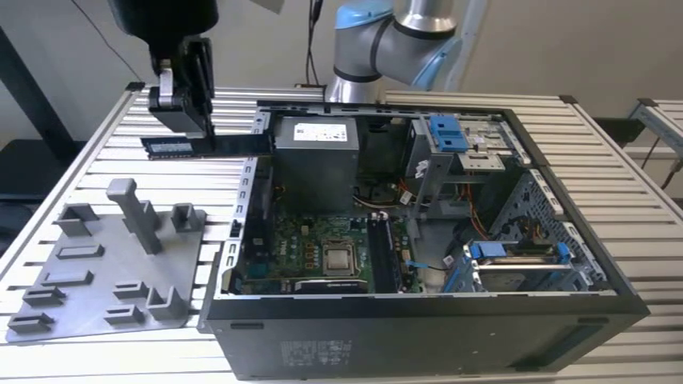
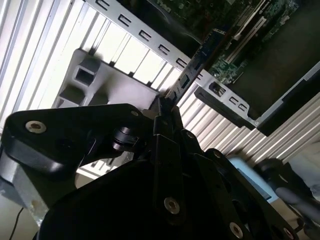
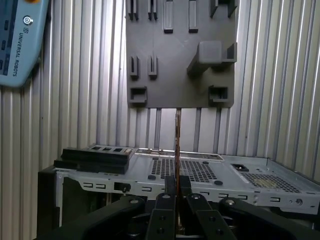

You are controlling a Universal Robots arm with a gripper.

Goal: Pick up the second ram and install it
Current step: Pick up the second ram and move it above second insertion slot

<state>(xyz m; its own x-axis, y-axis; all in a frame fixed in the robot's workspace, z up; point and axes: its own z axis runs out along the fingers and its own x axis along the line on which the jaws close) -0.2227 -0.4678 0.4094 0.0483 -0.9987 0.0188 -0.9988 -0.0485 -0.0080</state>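
- Exterior view: the gripper (image 1: 184, 126) hangs over the slatted table (image 1: 107, 160) at the exterior view's upper left. Its jaws are clamped on the second ram (image 1: 169, 147), which is off the table, roughly level and just beside the open computer case (image 1: 427, 320).
- First wrist view: the second ram (image 3: 177, 145) shows edge-on, pinched near its middle, with one end projecting free in front of the grey fixture plate (image 3: 180, 60).
- Judgement: the carry is in hand. It calls for a square, firm hold and for the long edge to be lined up with the memory slots (image 1: 385, 256) beside the processor (image 1: 341, 258) before any pressing — a skewed stick could jam or bend.
- Not verifiable: the notch and contact edge, the state of the slot latches, which slot is free, and how deep the pads bite.
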